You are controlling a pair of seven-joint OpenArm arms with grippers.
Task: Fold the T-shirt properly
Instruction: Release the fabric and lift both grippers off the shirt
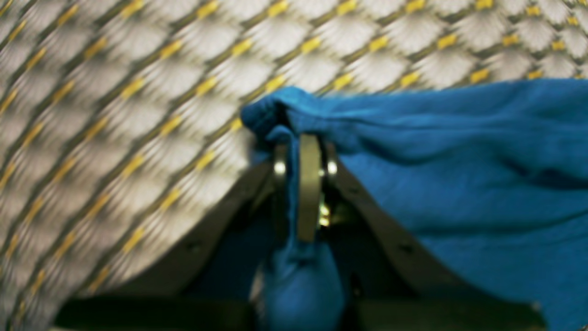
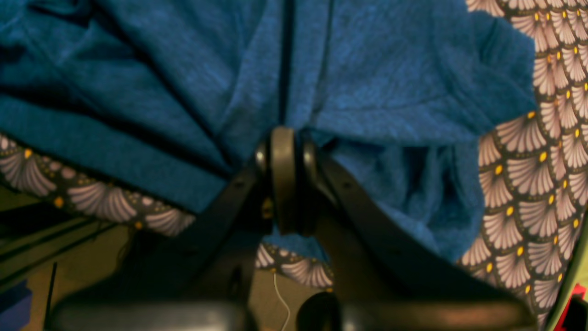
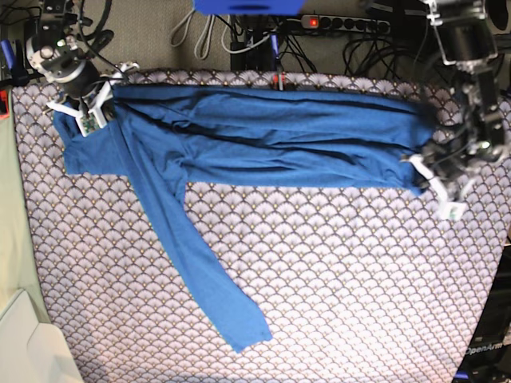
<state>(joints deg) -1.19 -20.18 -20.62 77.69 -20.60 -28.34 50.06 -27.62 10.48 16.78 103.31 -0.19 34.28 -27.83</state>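
Jaws clenched on blue cloth in both wrist views. Left wrist view: the left gripper pinches a bunched edge of the T-shirt, which trails to the right above the scallop-patterned tablecloth; the picture is blurred. Right wrist view: the right gripper grips a gathered fold of the T-shirt, near the cloth-covered desk edge. Base view: the T-shirt lies stretched along the far side of the desk, held at each end, one long sleeve slanting toward the near side. The step in hand appears to be a lengthwise fold; the next move likely calls for both grippers to open and release the cloth. Legible writing: "OpenArm" lettering at the lower right corner.
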